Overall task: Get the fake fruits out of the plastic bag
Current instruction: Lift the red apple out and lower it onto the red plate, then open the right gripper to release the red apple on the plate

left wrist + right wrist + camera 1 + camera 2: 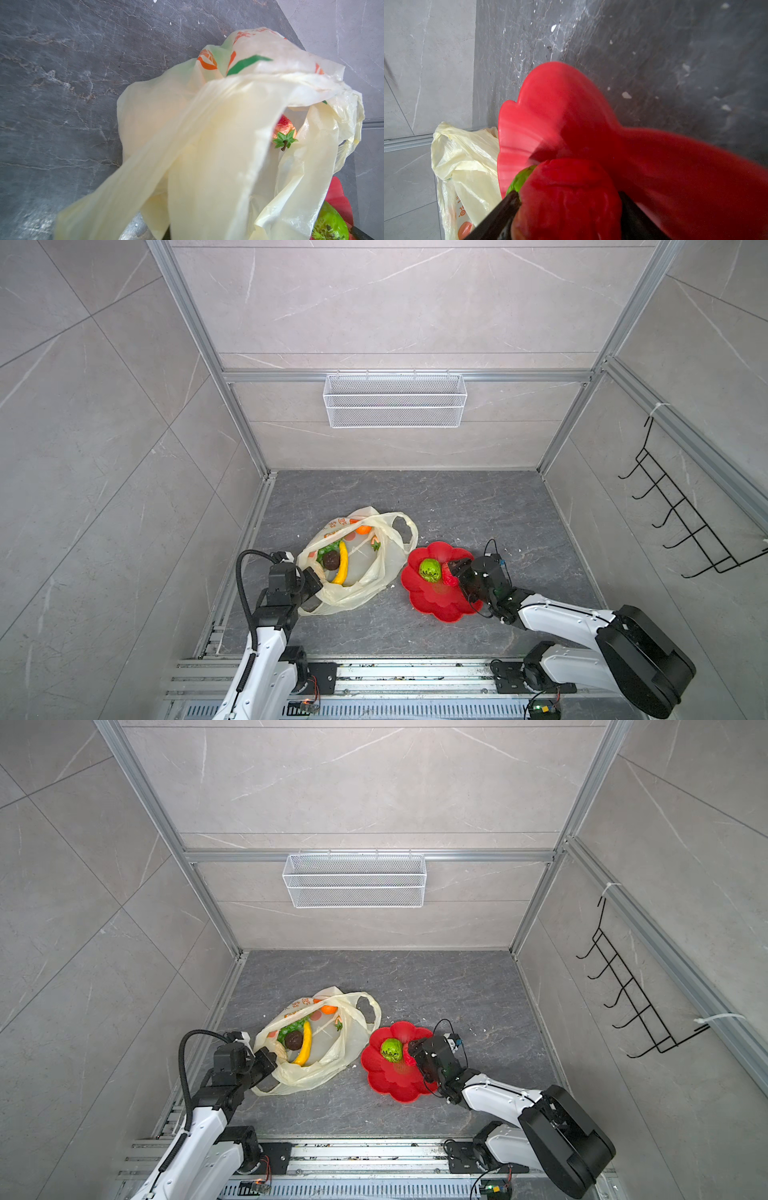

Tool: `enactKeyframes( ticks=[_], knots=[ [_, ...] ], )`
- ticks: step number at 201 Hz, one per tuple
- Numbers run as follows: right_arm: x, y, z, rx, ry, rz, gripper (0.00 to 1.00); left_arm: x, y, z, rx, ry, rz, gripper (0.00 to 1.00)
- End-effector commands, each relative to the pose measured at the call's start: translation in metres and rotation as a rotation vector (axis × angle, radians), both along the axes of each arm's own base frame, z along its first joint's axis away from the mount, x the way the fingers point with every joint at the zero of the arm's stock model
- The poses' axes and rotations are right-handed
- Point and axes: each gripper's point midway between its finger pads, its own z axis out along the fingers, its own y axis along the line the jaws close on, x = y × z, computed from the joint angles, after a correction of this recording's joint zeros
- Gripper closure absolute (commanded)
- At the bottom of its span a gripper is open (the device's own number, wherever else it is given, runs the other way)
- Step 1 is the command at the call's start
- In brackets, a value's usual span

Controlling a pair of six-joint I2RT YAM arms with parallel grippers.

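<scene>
**Two grippers, one open bag of fake fruit, one red plate**

One thin, translucent pale-yellow plastic bag [390,558] with orange-red print is seen lying open on a dark grey stone tabletop [457,506]. Its near rim is pinched in the left gripper [316,576], whose jaws are closed tight on the film.

Six fake fruits are counted inside, just beyond that gripper:
- one yellow banana [342,562]
- one dark brown bumpy ball [331,561]
- one green grape bunch [328,549]
- one orange [364,529]
- one red strawberry with a green leaf cap [284,126]
- one beige fruit next to the left gripper

One red flower-shaped plate [440,605] is set under the right gripper [568,199], just beside the bag. Two fruits are on it. One green bumpy ball [429,569] is just beside the gripper on its bag side. A second red strawberry [566,178] is flanked by both black fingers [500,216]; whether it is gripped or loose cannot be told.

Open tabletop is left beyond both grippers up to the back wall. An aluminium rail [253,526] runs close along the left gripper's outer side.
</scene>
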Motion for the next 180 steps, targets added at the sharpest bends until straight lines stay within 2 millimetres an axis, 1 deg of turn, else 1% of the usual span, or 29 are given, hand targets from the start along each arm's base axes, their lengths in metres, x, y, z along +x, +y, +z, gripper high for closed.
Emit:
enactKeyframes(
  ticks=[1, 34, 45, 66, 86, 109, 132, 144, 157, 171, 180],
  knots=[
    [-0.004, -0.009, -0.009, -0.020, 0.033, -0.035, 0.24, 0.005, 0.000, 0.009, 0.022, -0.047, -0.017, 1.00],
    [-0.006, -0.011, -0.004, -0.022, 0.031, -0.039, 0.21, 0.005, 0.000, 0.009, 0.023, -0.048, -0.016, 1.00],
    [-0.007, -0.012, -0.001, -0.023, 0.028, -0.039, 0.18, 0.005, 0.001, 0.009, 0.024, -0.048, -0.016, 1.00],
    [-0.010, -0.015, 0.006, -0.028, 0.027, -0.042, 0.17, 0.005, 0.001, 0.009, 0.023, -0.048, -0.015, 1.00],
    [-0.013, -0.019, 0.012, -0.031, 0.027, -0.053, 0.18, 0.005, 0.001, 0.009, 0.023, -0.047, -0.014, 1.00],
    [-0.016, -0.024, 0.017, -0.046, 0.021, -0.062, 0.21, 0.005, 0.001, 0.009, 0.025, -0.048, -0.013, 1.00],
    [-0.017, -0.029, 0.027, -0.098, 0.016, -0.046, 0.22, 0.005, 0.001, 0.009, 0.024, -0.048, -0.013, 1.00],
    [-0.016, -0.030, 0.037, -0.132, -0.002, -0.025, 0.22, 0.005, 0.001, 0.009, 0.023, -0.047, -0.013, 1.00],
    [-0.016, -0.030, 0.055, -0.188, -0.038, 0.002, 0.22, 0.005, 0.001, 0.009, 0.023, -0.047, -0.015, 1.00],
    [-0.016, -0.019, 0.079, -0.240, -0.112, 0.061, 0.22, 0.006, -0.001, 0.009, 0.019, -0.049, -0.023, 1.00],
    [-0.015, -0.007, 0.096, -0.267, -0.163, 0.109, 0.22, 0.006, -0.002, 0.010, 0.015, -0.051, -0.031, 1.00]
  ],
)
